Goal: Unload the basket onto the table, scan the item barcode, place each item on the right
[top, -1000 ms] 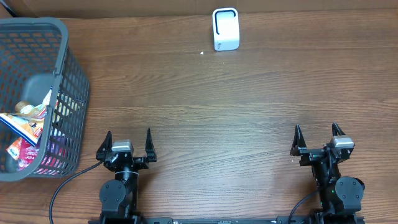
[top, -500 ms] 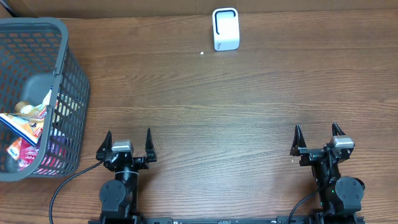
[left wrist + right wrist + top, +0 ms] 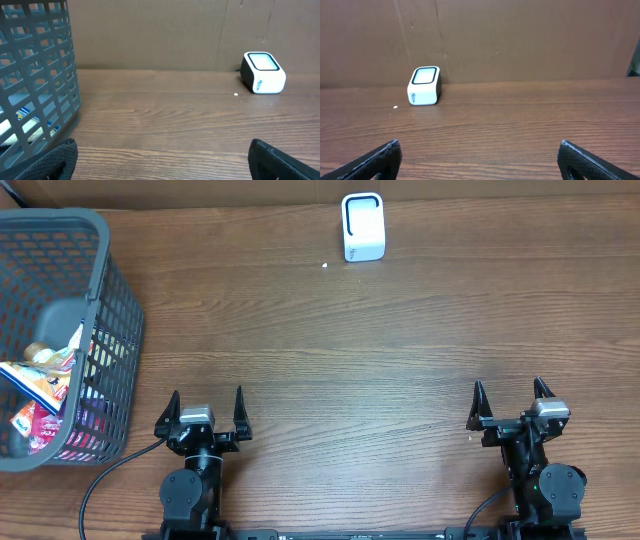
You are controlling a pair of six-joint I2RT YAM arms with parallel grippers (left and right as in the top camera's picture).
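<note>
Nothing has moved since 1 second ago: both arms sit just as they were at the near edge of the table (image 3: 350, 350). My left hand (image 3: 207, 394) is spread wide and holds nothing. My right hand (image 3: 508, 385) is spread wide too, with nothing in it. Both point toward the far side.

The white scanner (image 3: 363, 226) stands at the far edge of the table, near the middle, by the brown cardboard wall (image 3: 520, 40). Its window has a dark frame. A tiny white speck (image 3: 325, 265) lies near it on the wood.

The gray basket (image 3: 118, 300) stands at the left side, near my left hand. The things to scan lie inside it: I see a red and orange packet (image 3: 35, 395) and other things I cannot make out. Both hands are well apart from the scanner.
</note>
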